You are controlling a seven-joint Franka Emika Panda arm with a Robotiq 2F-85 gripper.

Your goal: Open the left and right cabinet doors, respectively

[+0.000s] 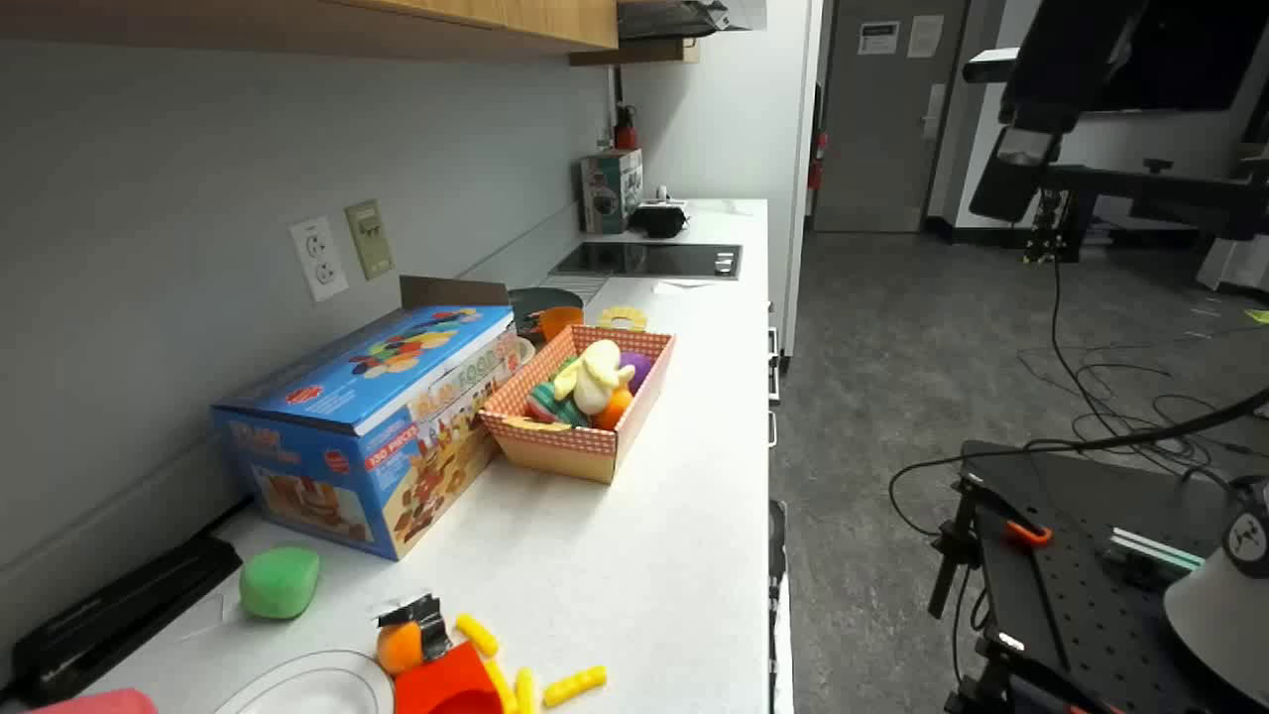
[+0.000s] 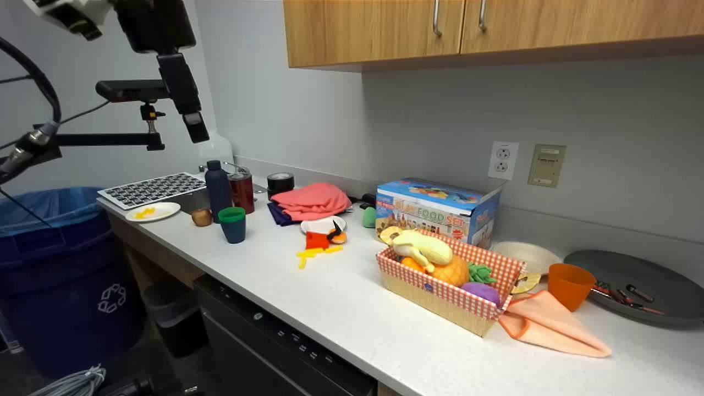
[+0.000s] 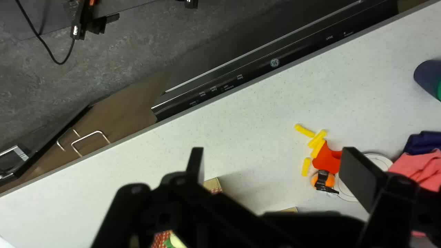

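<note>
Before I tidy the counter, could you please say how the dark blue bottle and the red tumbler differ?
In an exterior view, the bottle is dark blue, the tumbler red. The bottle looks taller than the tumbler. The bottle narrows toward its top; the tumbler's top is wide. Both stand upright on the counter.

I am looking into a kitchen: both exterior views give me wooden wall cabinets (image 2: pixel 374 33) above a long white counter (image 2: pixel 341 308), with a cooktop (image 1: pixel 644 260) let into it and a dishwasher (image 2: pixel 264 324) beneath. The big recycling bin (image 2: pixel 60 297), the grey door (image 1: pixel 882 139) with two posted notices (image 1: pixel 878 38) and the coil of cable (image 2: pixel 77 382) suggest an office or lab rather than a home; which, I cannot tell.
</note>
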